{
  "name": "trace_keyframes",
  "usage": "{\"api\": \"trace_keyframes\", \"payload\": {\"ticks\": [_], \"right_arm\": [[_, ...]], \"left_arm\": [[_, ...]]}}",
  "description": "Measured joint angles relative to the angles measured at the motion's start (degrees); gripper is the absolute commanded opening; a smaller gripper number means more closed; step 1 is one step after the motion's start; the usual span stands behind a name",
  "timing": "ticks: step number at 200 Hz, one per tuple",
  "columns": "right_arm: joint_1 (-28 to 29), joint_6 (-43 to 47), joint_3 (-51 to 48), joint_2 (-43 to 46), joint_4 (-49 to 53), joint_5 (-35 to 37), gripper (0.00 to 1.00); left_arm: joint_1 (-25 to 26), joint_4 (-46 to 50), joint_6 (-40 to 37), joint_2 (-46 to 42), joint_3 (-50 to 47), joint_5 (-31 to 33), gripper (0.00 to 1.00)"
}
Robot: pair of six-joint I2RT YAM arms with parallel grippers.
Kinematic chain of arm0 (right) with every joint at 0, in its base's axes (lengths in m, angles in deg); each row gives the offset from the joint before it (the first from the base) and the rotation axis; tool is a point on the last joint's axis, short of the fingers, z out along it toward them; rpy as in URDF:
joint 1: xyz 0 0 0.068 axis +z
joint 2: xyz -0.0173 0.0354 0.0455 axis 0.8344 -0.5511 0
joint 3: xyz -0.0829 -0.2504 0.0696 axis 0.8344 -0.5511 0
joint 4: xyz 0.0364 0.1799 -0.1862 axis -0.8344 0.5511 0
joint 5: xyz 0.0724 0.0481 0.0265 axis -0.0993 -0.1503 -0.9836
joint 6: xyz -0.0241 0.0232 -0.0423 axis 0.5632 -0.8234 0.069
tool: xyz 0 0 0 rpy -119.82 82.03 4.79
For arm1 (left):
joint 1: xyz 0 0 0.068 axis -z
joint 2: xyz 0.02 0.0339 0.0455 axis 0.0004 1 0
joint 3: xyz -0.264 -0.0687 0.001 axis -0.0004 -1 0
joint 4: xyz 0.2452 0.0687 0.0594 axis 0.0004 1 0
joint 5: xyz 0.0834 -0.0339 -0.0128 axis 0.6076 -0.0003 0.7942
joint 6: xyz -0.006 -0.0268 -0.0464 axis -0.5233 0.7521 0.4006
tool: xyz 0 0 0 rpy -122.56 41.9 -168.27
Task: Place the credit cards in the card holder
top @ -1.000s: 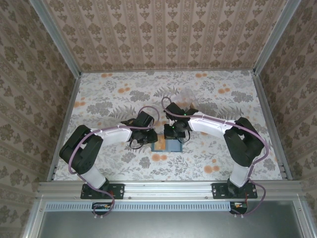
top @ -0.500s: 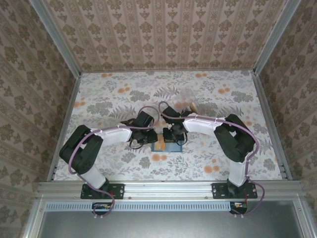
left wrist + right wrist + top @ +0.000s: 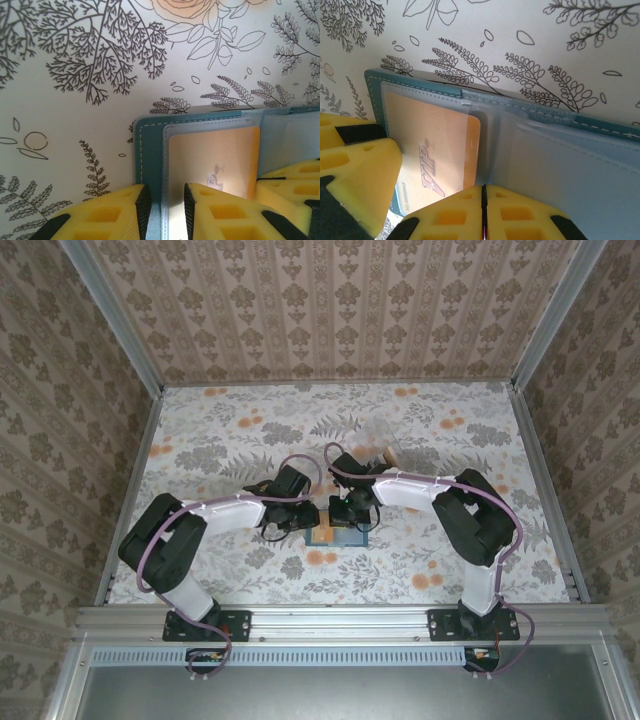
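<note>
From above I am seeing both arms reaching in to the middle of the flowered table (image 3: 220, 440). The left gripper (image 3: 297, 523) and the right gripper (image 3: 350, 518) are meeting over the card holder (image 3: 335, 535), which is lying open and flat just under their tips. Beyond the right gripper a clear object (image 3: 378, 432) with a small tan piece (image 3: 392, 454) beside it is sitting well apart from the jaws; I cannot tell what it is.

On the left wrist camera my jaws are standing a little apart, straddling the holder's stitched teal edge, with the pale pocket border running up out of the gap. Just ahead of them a tan-yellow card (image 3: 215, 155) is sitting inside the clear pocket. The other gripper's yellow fingers are crowding in to the right of my jaws.

On the right wrist camera the jaws are pressing together along a thin line, nothing visible between them. Their tips are hanging at the card's near corner. The card is lying ahead and left of them, and the left gripper's yellow finger is blocking the holder's near left corner
</note>
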Motion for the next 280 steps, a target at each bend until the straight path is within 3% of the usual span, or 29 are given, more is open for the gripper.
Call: {"api": "trace_keyframes", "payload": {"ticks": [45,106,226,280], "right_arm": [[-0.15,-0.35,0.02,-0.48,-0.24,-1.09,0.10],[-0.46,0.17,-0.24,2.10,1.66,1.36,0.13],[-2.27,1.09,-4.66,6.67,7.54,9.84,0.20],[-5.27,0.92,-7.50,8.48,9.16,12.20,0.16]], "left_arm": [[0.04,-0.46,0.07,-0.02,-0.02,-0.33,0.37],[0.02,-0.26,0.11,-0.07,-0.28,0.28,0.26],[0.02,0.02,0.09,-0.04,-0.28,0.68,0.24],[0.02,0.04,0.09,-0.04,-0.28,0.70,0.24]]}}
